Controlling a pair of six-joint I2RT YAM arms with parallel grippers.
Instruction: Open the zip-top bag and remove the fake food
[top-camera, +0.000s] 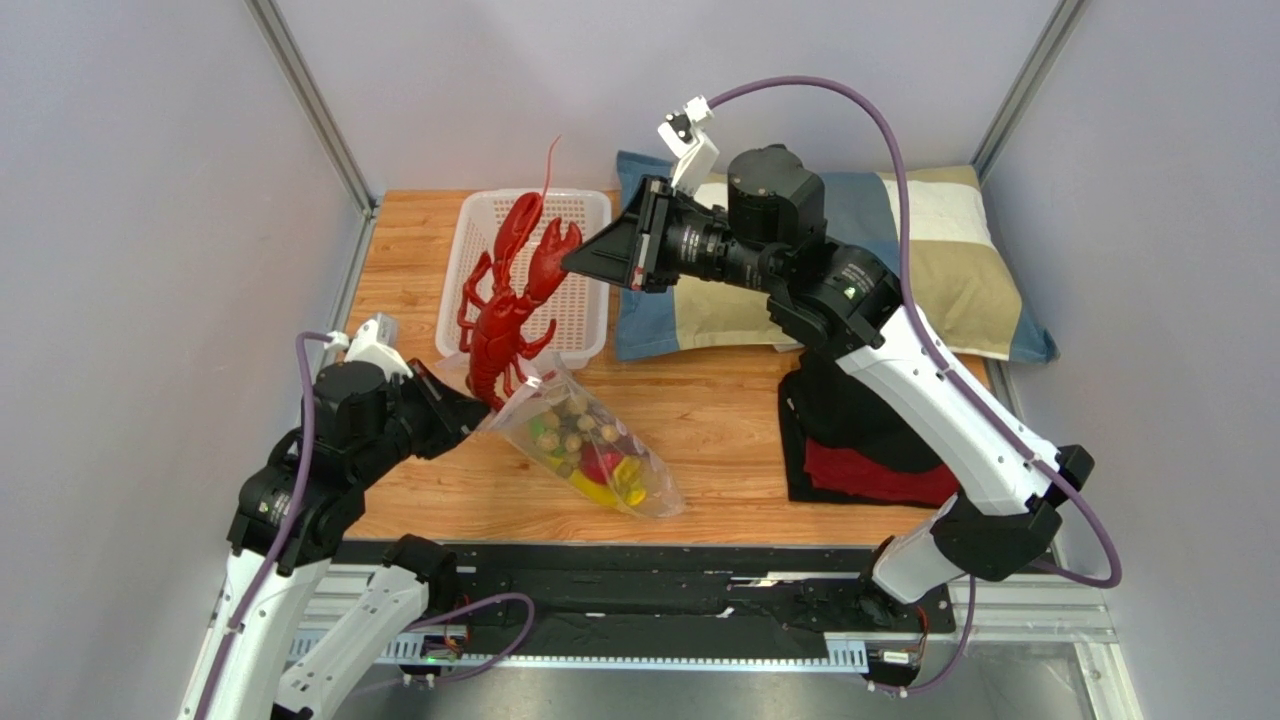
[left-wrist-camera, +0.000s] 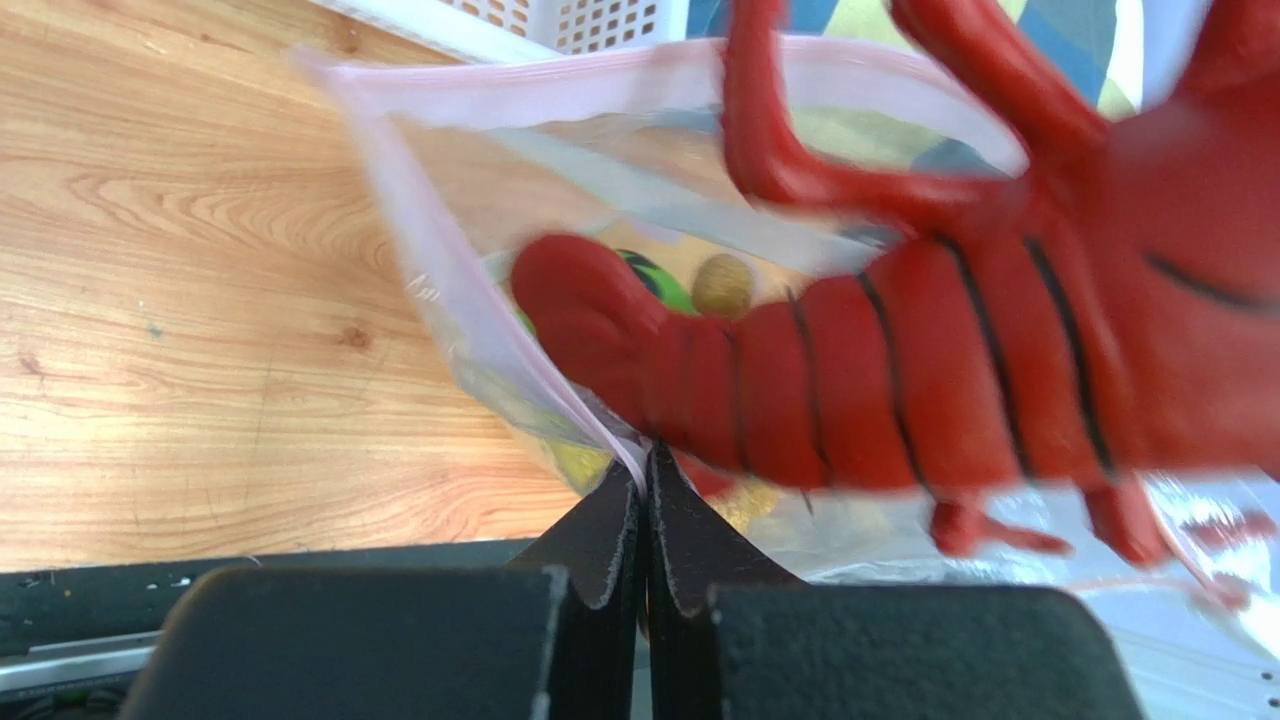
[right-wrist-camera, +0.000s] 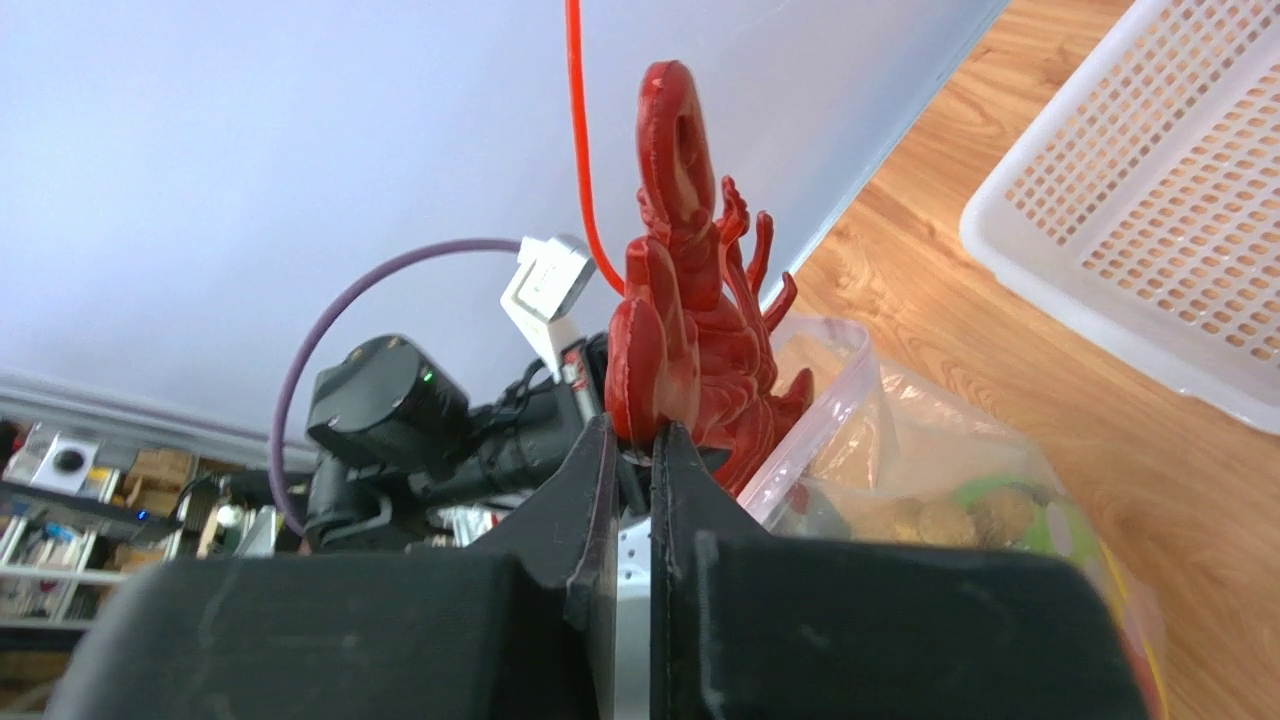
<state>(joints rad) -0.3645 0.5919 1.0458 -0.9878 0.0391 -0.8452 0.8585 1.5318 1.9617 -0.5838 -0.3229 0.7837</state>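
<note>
The lobster (top-camera: 508, 308) was held up off the table (top-camera: 721, 405) by the right gripper (right-wrist-camera: 634, 438), with one claw pinched tight between the jaws. It was hung nearly upright in front of the basket (top-camera: 598, 308), head up and tail down, and the tail end was seen right at the mouth of the bag (top-camera: 609, 465). Whether the tail tip was inside the mouth or just clear of it could not be told.

The bag was held up off the table by the left arm, its mouth turned toward the lobster and tilted up. Its zip strip (left-wrist-camera: 436, 255) was clamped by the left gripper (left-wrist-camera: 646, 468), the jaws pressed together on the pink edge at one side of the opening, and the opening was seen gaping wide in the left wrist view.

The other food (top-camera: 594, 450) was left inside the bag: yellow, green, red and brownish pieces were made out through the plastic.

Behind the right arm a pillow (top-camera: 962, 255) was seen at the table's far side, and a red cloth (top-camera: 879, 468) beside the arm.
</note>
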